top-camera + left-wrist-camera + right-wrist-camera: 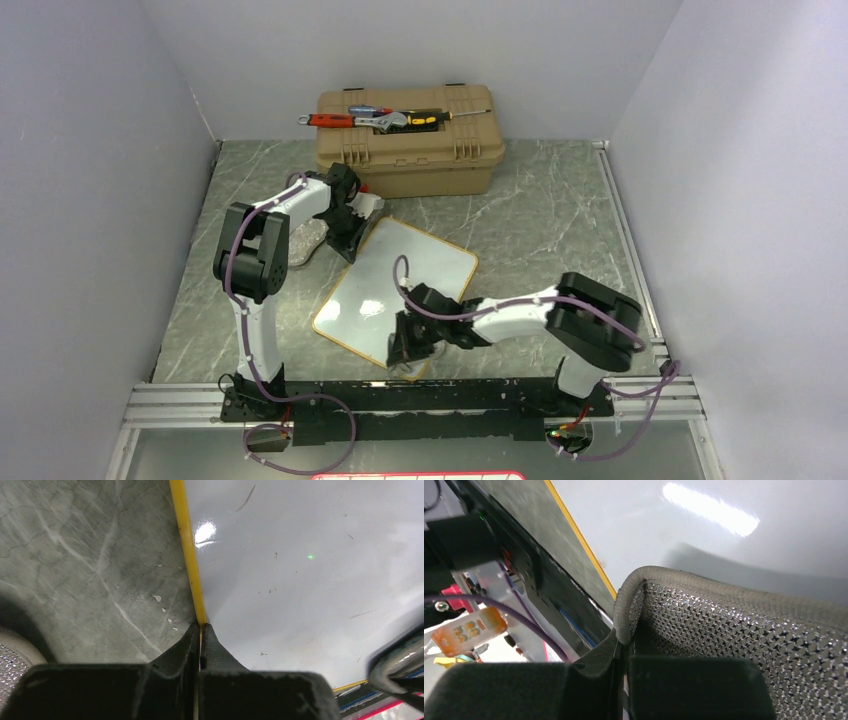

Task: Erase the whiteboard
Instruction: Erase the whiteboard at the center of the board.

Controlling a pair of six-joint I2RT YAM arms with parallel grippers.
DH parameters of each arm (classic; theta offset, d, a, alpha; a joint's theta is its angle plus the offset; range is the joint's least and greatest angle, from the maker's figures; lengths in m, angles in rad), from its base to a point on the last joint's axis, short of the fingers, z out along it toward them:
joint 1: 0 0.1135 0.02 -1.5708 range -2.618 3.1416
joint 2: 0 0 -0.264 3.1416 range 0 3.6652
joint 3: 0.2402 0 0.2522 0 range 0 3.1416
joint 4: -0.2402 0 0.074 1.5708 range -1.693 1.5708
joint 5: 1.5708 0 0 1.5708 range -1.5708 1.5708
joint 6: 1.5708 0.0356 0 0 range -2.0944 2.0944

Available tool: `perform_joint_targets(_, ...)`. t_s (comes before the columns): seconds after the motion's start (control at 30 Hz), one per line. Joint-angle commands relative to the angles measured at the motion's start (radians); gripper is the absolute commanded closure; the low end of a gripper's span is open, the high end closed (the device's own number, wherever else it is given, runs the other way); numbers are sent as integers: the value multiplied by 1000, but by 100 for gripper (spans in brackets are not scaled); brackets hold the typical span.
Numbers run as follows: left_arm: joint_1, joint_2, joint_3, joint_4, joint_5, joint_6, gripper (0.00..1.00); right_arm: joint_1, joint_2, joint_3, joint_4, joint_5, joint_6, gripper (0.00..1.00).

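the board (pixel 400 285) lies flat and skewed in the middle of the surface (pixel 545 215), one corner toward the toolbox (pixel 410 150). the left gripper (pixel 201 629) sits on the board's far left edge. its jaws are closed tight on the yellow rim, as far as the wrist view shows, so it looks to be pinning the board. the right gripper (pixel 624 642) is by the near corner, jaws clamped on a grey mesh pad (pixel 734 640) that lies against the white face.

the step in hand, i judge, is wiping. the face looks nearly clean: only a faint stroke (pixel 245 499) near the rim and a few specks show. to do it well, press the pad flat rather than on its bound edge and sweep from the near corner outward in overlapping passes. the left arm should hold the rim firm so the glossy board does not slide or turn.

in the way: the stroke lies along the rim the left gripper holds, so the two arms could crowd there. the right arm's purple cable (pixel 400 272) loops over the board. what seems a second mesh pad (pixel 11 666) lies off the board beside the left gripper. the toolbox, with tools (pixel 380 118) on its lid, stands behind, near but apart. the rail (pixel 420 395) runs close to the near corner.
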Motion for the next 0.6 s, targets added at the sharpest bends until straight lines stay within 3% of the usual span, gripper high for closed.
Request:
perform_joint_targets(0.0, -46, 139, -80, 53, 14, 28, 97, 14, -164, -174, -130, 52, 15, 100)
perform_joint_targets(0.17, -45, 143, -79, 50, 15, 42, 97, 35, -271, -234, -231, 68, 24, 100)
perform_joint_targets(0.57, -61, 99, -159, 44, 80, 83, 97, 34, -37, -10, -196, 57, -50, 100)
